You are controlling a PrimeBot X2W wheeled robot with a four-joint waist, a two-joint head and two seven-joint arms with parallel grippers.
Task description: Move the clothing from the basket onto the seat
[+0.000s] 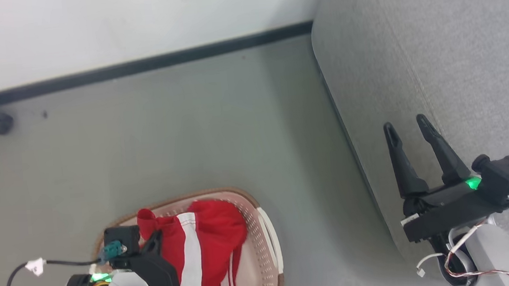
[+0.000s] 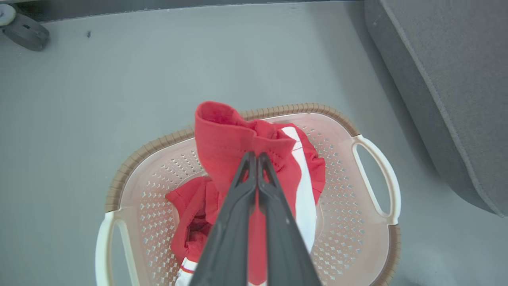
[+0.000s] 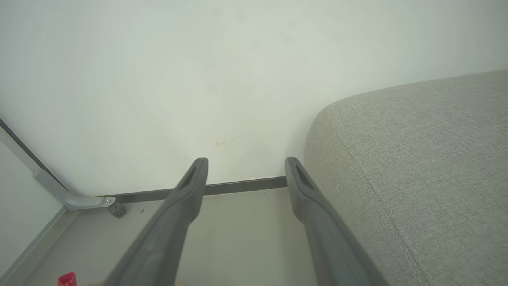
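The left wrist view settles what the head view leaves half hidden behind the arm: the left hand is clamped tight on a bunched fold of the red clothing, its two fingers pressed together with fabric pinched between them. The rest of the garment, white stripe showing, hangs down into the basket, which stands on the grey floor just beside the seat. From the head view, the right hand hovers over the seat's near edge, fingers spread apart and holding nothing. The right wrist view adds the pale wall beyond the seat's rounded corner.
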